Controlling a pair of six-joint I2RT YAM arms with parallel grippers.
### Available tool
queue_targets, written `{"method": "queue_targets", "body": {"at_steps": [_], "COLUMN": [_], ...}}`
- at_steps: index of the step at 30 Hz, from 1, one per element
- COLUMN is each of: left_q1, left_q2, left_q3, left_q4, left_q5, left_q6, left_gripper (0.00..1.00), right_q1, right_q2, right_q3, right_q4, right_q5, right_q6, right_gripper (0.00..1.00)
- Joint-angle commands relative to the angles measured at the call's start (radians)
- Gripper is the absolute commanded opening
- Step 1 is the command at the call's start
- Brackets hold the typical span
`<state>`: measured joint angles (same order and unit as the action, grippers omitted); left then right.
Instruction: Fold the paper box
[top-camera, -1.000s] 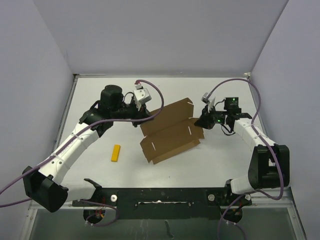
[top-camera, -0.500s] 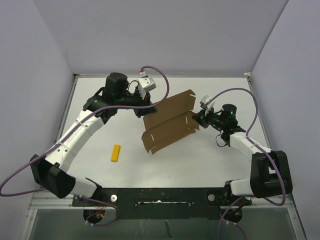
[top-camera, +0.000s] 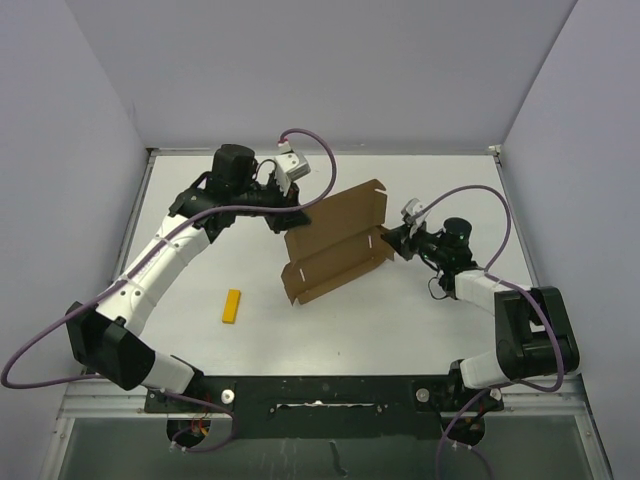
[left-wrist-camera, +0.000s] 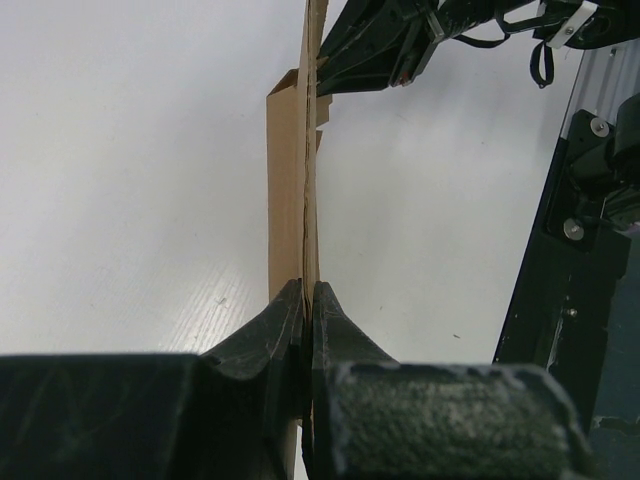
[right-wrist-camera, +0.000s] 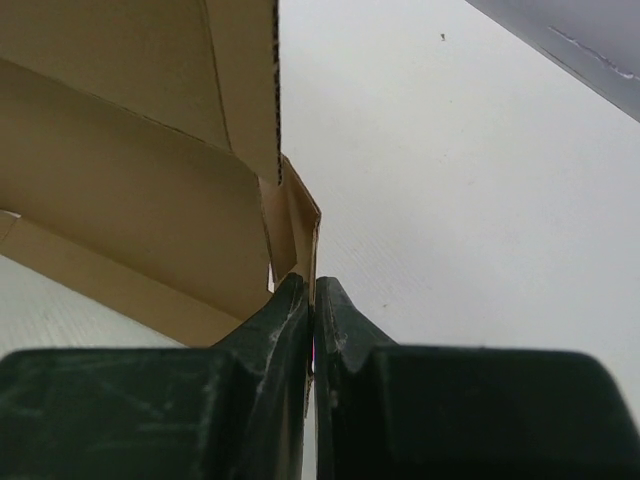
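- My left gripper (top-camera: 298, 222) is pinched tight on the upper left edge of the plain brown cardboard box (top-camera: 335, 248), a partly folded sheet with flaps and narrow slots near the middle of the top view.
- In the left wrist view, that cardboard edge rises straight up the frame from between my two black fingers (left-wrist-camera: 265, 340), seen thin and edge-on.
- My right gripper (top-camera: 393, 243) is clamped on the box's right end, a little right of centre in the top view.
- In the right wrist view, a small corner flap of the box sits between that gripper's jaws, and the box's inner panels fill the upper left of the frame.
- The box hangs tilted between my two grippers, over the white table (top-camera: 400, 330); I cannot tell whether its lower left corner touches the table.
- A small yellow bar (top-camera: 232, 306) lies flat on the table in the lower left of the top view, well apart from the box.
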<state>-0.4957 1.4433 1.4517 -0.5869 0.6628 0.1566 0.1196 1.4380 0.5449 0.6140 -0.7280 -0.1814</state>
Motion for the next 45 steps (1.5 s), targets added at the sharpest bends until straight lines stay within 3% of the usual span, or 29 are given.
{"method": "queue_targets", "body": {"at_steps": [1,9,16,24,30,35,45], "left_q1": [0.006,0.008,0.008,0.006,0.008,0.009,0.008], "left_q2": [0.021,0.022,0.022,0.015,0.014,0.003,-0.01], "left_q3": [0.013,-0.012,-0.01,-0.017,0.003,0.007,0.004], "left_q4": [0.008,0.018,0.007,0.003,-0.015,-0.013,0.005], "left_q5": [0.029,0.028,0.003,-0.006,-0.027,-0.036,0.001], "left_q6": [-0.021,-0.037,-0.033,-0.031,-0.008,0.007,0.006], "left_gripper": [0.0,0.0,0.0,0.0,0.0,0.0,0.0], "right_q1": [0.003,0.003,0.003,0.008,-0.004,-0.095,-0.078], "right_q2": [0.002,0.004,-0.008,-0.027,-0.068,-0.064,0.009], "right_q3": [-0.011,-0.019,0.0,0.021,0.088,0.158,0.234], "right_q4": [0.096,0.056,-0.017,-0.094,-0.307,-0.52,-0.633], "right_q5": [-0.07,-0.107,-0.113,-0.132,-0.167,-0.286,-0.266], "right_q6": [-0.009,-0.029,-0.054,-0.096,-0.203,-0.267,-0.272], "right_gripper": [0.02,0.07,0.2,0.26,0.32,0.37,0.46]}}
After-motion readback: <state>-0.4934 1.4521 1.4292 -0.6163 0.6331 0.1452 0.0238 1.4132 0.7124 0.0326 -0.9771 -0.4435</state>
